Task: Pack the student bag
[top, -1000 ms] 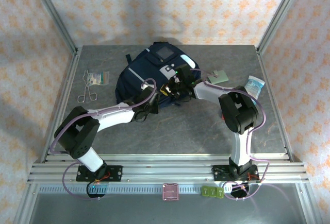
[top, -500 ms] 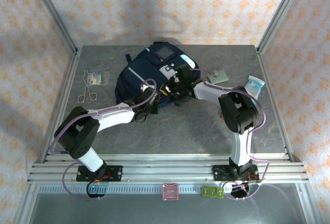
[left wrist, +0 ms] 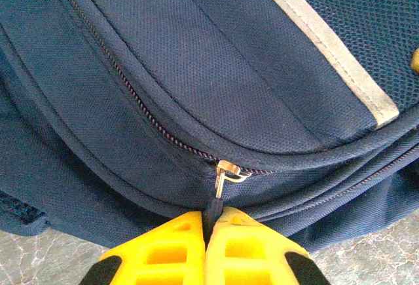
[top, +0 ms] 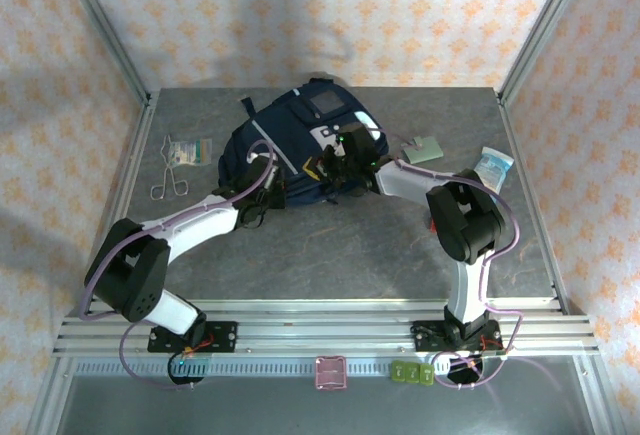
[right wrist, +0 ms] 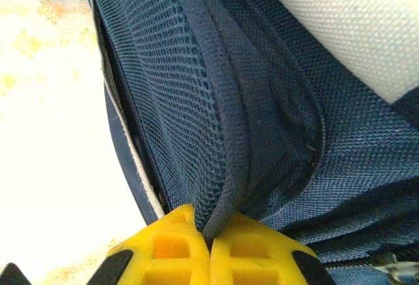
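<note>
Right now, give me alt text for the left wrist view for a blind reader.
The left gripper has its yellow jaws shut on the zipper pull of the navy student bag. The zipper runs up-left; a grey stripe crosses the upper right.

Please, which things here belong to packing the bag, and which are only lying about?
In the job: student bag, zip pull, left pincer, right pincer.
Lying about: scissor-shaped metal tool, small packet, green pad, blue-white pack.
</note>
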Robot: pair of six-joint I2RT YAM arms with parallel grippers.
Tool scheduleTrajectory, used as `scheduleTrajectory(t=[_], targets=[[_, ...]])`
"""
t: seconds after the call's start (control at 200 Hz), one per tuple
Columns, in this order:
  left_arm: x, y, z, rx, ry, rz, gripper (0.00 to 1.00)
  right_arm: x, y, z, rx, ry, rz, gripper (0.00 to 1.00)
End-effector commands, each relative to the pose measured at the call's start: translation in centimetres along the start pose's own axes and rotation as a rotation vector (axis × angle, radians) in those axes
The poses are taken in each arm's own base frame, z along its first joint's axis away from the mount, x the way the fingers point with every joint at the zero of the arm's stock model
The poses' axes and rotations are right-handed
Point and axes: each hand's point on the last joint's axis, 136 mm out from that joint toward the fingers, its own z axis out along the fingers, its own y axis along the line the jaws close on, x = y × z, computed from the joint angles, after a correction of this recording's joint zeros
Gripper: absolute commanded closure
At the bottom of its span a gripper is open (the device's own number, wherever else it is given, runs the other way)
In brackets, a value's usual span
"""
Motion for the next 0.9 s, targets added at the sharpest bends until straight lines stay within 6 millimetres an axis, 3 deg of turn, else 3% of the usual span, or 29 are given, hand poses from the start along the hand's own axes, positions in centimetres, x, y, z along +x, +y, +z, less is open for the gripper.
scheduleTrajectory(t=[0.0,0.38,0.541,0.726,0.896], targets=[[-0.1,5.6,0.3,-0.237,0.009,-0.008,1.00,-1.5,0.3,-2.4,0.008,-0.071,-0.020,1.00],[1.4,-2.0,0.3,-0.026,0.055,0.106,1.00,-1.1,1.0,-1.2,-0.008,-0.054,-0.031,1.00],[0.8,-3.1,-0.2,0.041,0.032,0.109,1.00,-1.0,0.7,-0.9,-0.005,-0.049,-0.023,1.00],[0.1,-6.7,-0.3,0.145,0.031,0.124,1.00,-0.8,1.0,-0.6,-0.016,-0.049,-0.026,1.00],[0.7,-7.3,0.3,0.154,0.047,0.138,1.00,-0.7,0.6,-0.5,-0.011,-0.043,-0.021,1.00]])
